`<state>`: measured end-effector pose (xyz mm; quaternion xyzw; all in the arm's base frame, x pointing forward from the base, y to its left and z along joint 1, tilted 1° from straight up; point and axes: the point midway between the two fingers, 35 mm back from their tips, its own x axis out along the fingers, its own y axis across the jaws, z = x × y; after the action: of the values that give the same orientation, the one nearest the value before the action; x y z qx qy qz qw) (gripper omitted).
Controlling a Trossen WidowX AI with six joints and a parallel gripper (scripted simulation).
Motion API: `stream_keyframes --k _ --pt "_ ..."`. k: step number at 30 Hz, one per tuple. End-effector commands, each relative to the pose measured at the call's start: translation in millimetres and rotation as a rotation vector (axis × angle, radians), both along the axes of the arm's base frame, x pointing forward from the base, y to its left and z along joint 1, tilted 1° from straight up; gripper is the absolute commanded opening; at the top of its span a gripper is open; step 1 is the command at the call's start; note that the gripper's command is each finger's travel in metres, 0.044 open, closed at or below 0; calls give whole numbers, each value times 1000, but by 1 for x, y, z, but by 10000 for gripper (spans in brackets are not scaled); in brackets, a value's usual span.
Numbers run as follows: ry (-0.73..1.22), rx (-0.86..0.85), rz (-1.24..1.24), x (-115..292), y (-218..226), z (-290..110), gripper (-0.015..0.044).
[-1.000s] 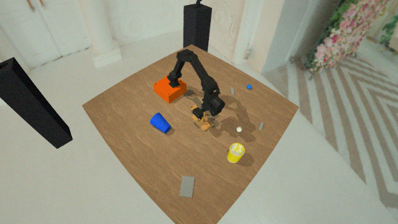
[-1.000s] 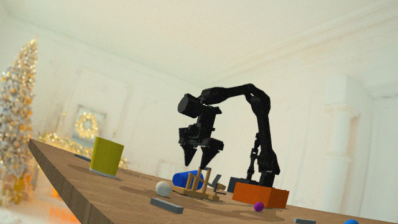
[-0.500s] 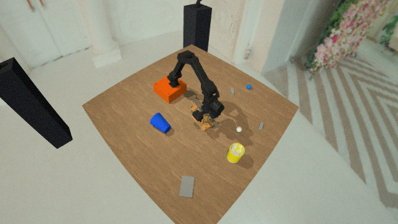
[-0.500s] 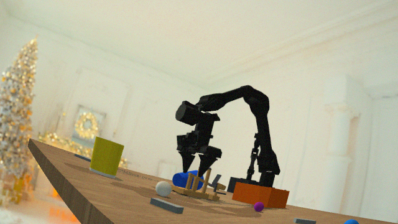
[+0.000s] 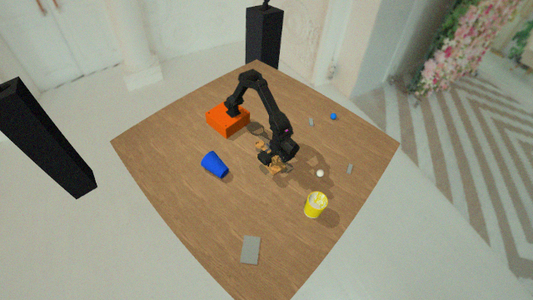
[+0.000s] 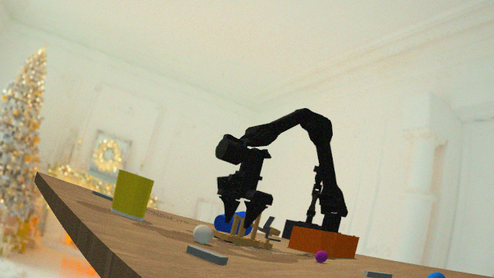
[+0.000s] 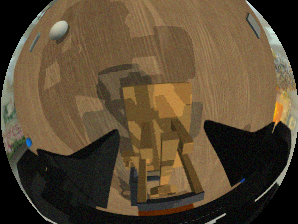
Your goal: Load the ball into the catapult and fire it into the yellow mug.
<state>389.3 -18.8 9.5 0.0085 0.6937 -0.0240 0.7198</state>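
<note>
Fingers [image 6: 231, 206] spread wide, empty, straddling the wooden catapult [image 6: 247, 233]; white ball [image 6: 203, 234] on the surface [image 6: 154, 251] beside the catapult.

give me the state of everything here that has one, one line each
gripper: open, empty, fingers down around the catapult frame
catapult: upright on the table, no ball seen in it
white ball: loose on the table, between catapult and yellow mug
yellow mug: upright, mouth up
blue cup: tipped on its side
blue ball: loose on the table
purple ball: loose by the orange base
</note>
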Motion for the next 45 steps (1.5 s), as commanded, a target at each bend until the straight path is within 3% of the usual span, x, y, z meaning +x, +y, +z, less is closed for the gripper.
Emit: stream_keyframes --k 1,8,19,25,29,34,45 --pt "5 1 -1 -1 0 -9 440" --pt "5 1 -1 -1 0 -16 440" --pt "3 0 -1 -1 0 -12 151" --pt "3 0 -1 -1 0 -12 111" --pt "3 0 -1 -1 1 27 6" --pt "3 0 -1 -2 1 38 0" --pt "4 0 -3 0 0 23 0"
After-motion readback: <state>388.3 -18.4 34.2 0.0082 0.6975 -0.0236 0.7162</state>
